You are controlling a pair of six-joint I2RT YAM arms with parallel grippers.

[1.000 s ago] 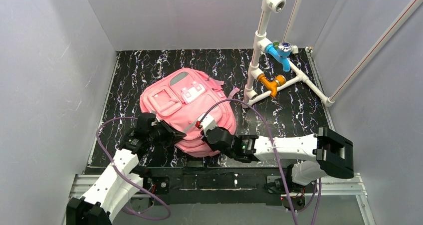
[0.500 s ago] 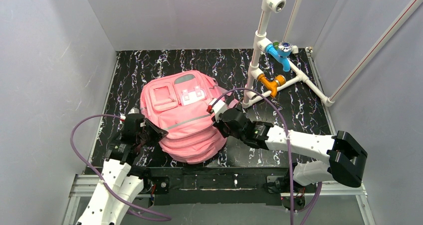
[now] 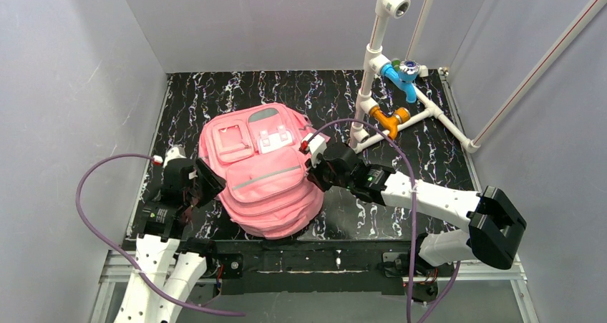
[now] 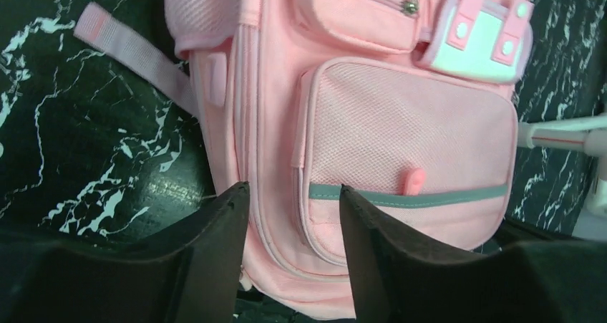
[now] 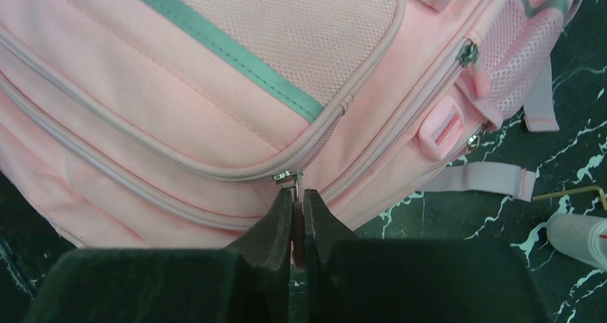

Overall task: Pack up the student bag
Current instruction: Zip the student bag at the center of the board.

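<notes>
Outstretched right gripper (image 5: 297, 194) pinches student bag's (image 5: 215, 87) zipper pull (image 5: 288, 178) (left gripper (image 4: 293, 194) parted).

The left arm (image 3: 147, 266) and right arm (image 3: 436, 200) wore white shells with black joint housings. A purple cable (image 3: 78, 193) looped from each wrist. The left hand (image 4: 293, 190) and right hand (image 5: 297, 194) had matte black, wedge-shaped fingers.
</notes>
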